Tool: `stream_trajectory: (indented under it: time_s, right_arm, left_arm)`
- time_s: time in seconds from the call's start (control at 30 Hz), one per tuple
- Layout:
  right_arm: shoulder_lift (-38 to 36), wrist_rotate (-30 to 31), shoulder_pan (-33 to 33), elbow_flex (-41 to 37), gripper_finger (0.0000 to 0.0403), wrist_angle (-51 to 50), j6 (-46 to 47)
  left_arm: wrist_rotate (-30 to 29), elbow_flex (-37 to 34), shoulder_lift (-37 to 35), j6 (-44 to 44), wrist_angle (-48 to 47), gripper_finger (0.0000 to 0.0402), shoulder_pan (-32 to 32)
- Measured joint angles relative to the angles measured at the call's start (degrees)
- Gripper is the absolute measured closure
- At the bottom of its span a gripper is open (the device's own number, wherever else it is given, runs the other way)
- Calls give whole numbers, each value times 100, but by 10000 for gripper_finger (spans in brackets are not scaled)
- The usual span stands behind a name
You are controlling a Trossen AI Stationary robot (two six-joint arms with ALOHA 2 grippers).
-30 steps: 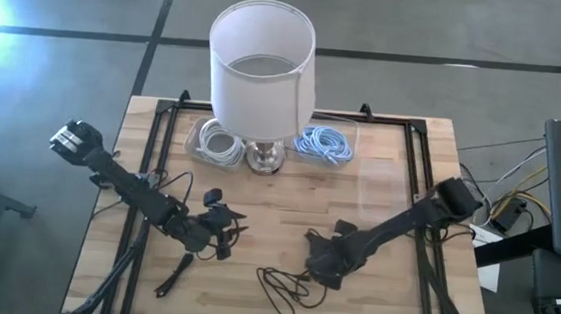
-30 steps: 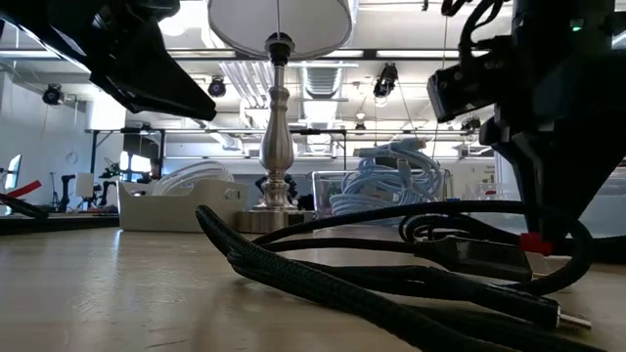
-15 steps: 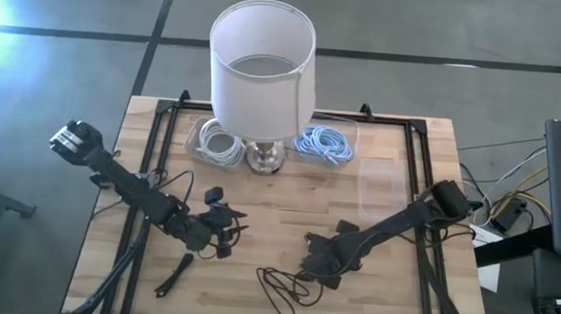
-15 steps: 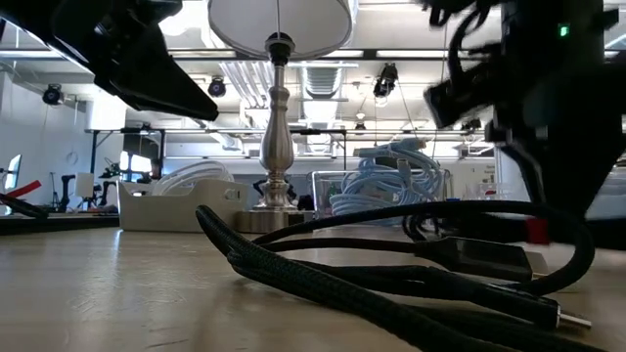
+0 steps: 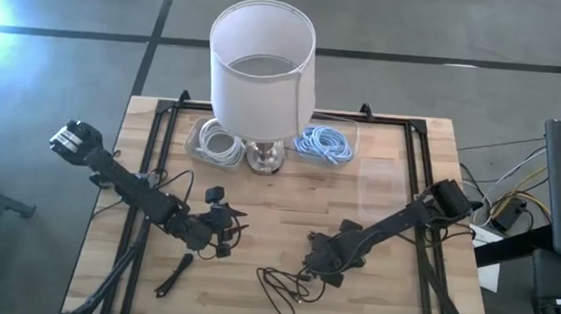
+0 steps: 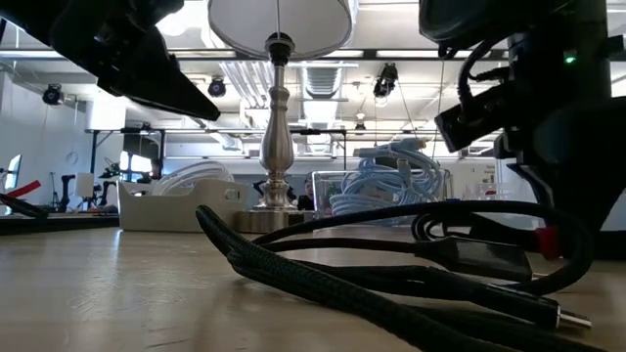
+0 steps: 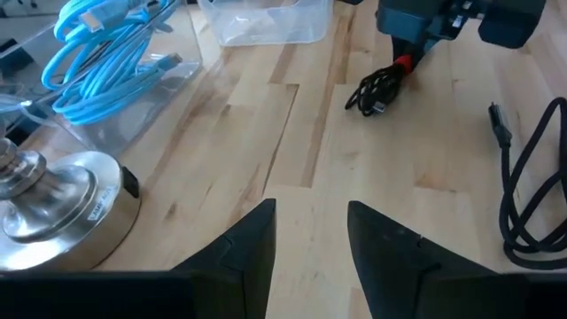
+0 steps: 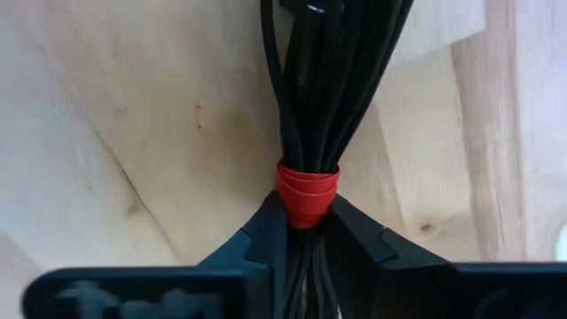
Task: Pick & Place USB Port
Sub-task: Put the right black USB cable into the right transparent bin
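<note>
my right claw [image 8: 306, 232] has settled lower onto the black cable bundle [image 8: 310, 106] lying at the desk's [image 5: 379, 185] front, fingers now pinched on its red tie [image 8: 306, 195], so lifting looks next.

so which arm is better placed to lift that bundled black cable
Right. The right gripper is already closed around the black cable bundle at its red tie; the left gripper hangs open, away from it.
</note>
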Motion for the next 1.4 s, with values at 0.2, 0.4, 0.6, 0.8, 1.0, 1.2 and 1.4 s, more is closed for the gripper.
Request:
stream_trajectory:
  time_s: [0.2, 0.4, 0.6, 0.8, 1.0, 1.2, 1.4]
  right_arm:
    - [-401, -175, 4, 358, 371, -462, -179]
    - [-1327, 167, -14, 480, 362, -1161, -592]
    - [-2573, 1627, -234, 176, 357, -1501, -96]
    - [-3719, 2714, -783, -689, 356, -1678, 1676]
    - [-4526, 2592, -1359, -1957, 356, -1638, 3101]
    - [-4843, 2317, -1677, -2785, 355, -1354, 3052]
    - [-4850, 2169, -1789, -3145, 355, -1214, 2638]
  left_arm:
    - [-3, 0, 0, 165, 0, 257, 4]
    - [-3, 0, 0, 211, 0, 257, 42]
    - [-5, 0, 0, 211, 1, 257, 86]
    - [-5, 0, 0, 210, 1, 257, 111]
    - [14, 0, 0, 178, 2, 257, 111]
    - [15, 0, 0, 170, 2, 257, 111]
    - [17, 0, 0, 165, 2, 257, 111]
